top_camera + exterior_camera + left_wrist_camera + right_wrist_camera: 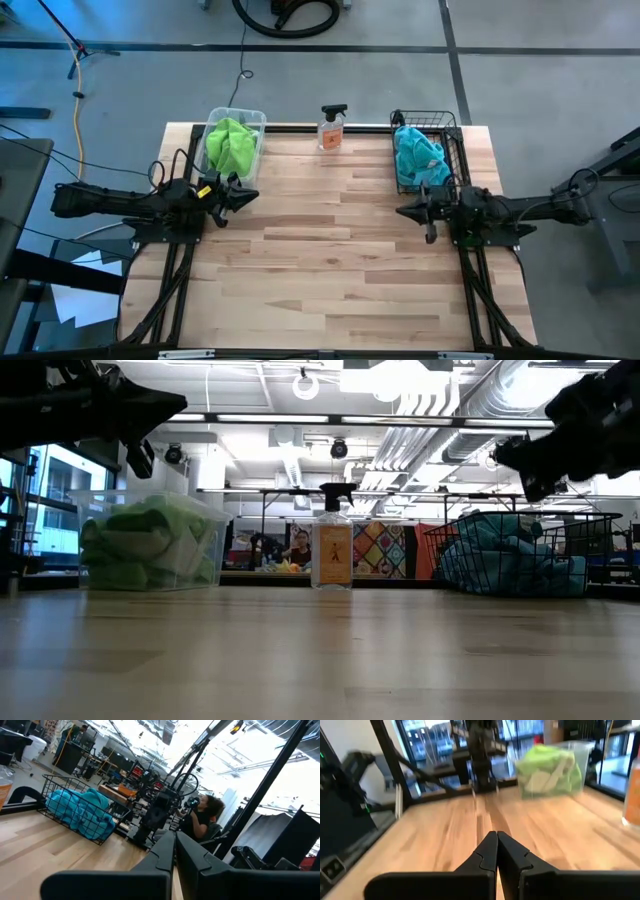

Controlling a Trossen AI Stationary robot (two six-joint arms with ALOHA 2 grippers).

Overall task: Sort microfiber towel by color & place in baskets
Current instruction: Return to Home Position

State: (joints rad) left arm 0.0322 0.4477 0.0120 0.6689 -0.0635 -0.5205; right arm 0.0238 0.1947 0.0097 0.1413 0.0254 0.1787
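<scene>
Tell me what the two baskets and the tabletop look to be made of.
Clear tub: looks like glossy transparent plastic; the green towels show through its walls. Black basket: thin wire mesh, probably coated metal, matte black; you can see through the grid. Tabletop: light wood in jointed strips, butcher-block style, with a smooth, slightly sheened finish.

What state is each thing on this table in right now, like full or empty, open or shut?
clear tub: upright, holding the green towels.
wire basket: upright, holding the blue towels.
spray bottle: standing upright between the two containers, nothing touching it.
left gripper: shut, empty, raised above the table near the tub.
right gripper: shut, empty, raised above the table near the basket.
</scene>
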